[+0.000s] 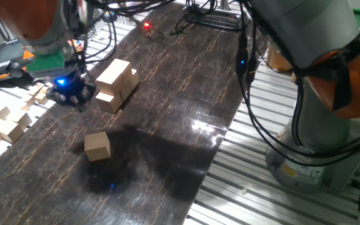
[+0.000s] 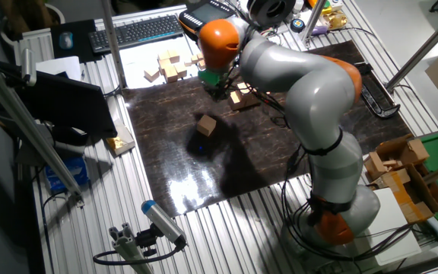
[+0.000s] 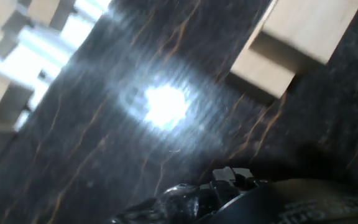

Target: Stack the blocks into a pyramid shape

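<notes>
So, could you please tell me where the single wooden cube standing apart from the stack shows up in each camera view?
One fixed view: the lone cube sits lower left on the dark mat, nearer the camera than the stack.
The other fixed view: upper centre, left of the stack.
Hand view: not in it; the stack is top right.
Shared landmark: the stack.

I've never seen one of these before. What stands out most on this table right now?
The big grey-and-orange arm bends over a dark mat, its hand glowing blue just above the mat. Beside the hand sits a small stack of blocks; one lone block lies apart, nearer the mat's middle. A loose pile of pale wooden pieces sits off the mat's edge.
</notes>
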You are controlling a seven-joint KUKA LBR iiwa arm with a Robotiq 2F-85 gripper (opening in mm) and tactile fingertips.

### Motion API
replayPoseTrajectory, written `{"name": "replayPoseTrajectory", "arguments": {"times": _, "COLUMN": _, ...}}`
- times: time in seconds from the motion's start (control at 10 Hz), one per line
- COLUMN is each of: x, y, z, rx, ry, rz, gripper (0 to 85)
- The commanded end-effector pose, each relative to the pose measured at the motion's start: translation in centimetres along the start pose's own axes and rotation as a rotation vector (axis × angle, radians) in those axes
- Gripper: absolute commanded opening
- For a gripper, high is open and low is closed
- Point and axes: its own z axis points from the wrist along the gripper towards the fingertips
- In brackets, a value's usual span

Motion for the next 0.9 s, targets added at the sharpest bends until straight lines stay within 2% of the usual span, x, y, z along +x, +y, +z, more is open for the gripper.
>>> {"name": "replayPoseTrajectory", "arguments": {"times": 0.0, "x": 0.6, "y": 0.5, "z": 0.0, "rx": -0.002, "ry": 0.008, "rz": -0.006, "gripper": 0.7}}
{"name": "replayPoseTrajectory", "arguments": {"times": 0.1, "x": 1.5, "y": 1.1, "z": 0.0, "rx": 0.011, "ry": -0.009, "rz": -0.026, "gripper": 1.3}}
{"name": "replayPoseTrajectory", "arguments": {"times": 0.2, "x": 2.1, "y": 1.5, "z": 0.1, "rx": 0.035, "ry": -0.027, "rz": -0.043, "gripper": 16.7}}
{"name": "replayPoseTrajectory", "arguments": {"times": 0.3, "x": 2.2, "y": 1.4, "z": 0.4, "rx": 0.013, "ry": -0.001, "rz": -0.064, "gripper": 36.0}}
{"name": "replayPoseTrajectory", "arguments": {"times": 0.4, "x": 2.3, "y": 1.3, "z": 0.7, "rx": 0.009, "ry": 0.004, "rz": -0.080, "gripper": 50.3}}
{"name": "replayPoseTrajectory", "arguments": {"times": 0.5, "x": 2.4, "y": 1.2, "z": 0.9, "rx": 0.002, "ry": -0.002, "rz": -0.083, "gripper": 73.0}}
{"name": "replayPoseTrajectory", "arguments": {"times": 0.6, "x": 2.4, "y": 1.0, "z": 1.1, "rx": 0.000, "ry": -0.007, "rz": -0.073, "gripper": 85.0}}
{"name": "replayPoseTrajectory", "arguments": {"times": 0.8, "x": 2.6, "y": 0.4, "z": 1.5, "rx": 0.001, "ry": -0.018, "rz": -0.076, "gripper": 85.0}}
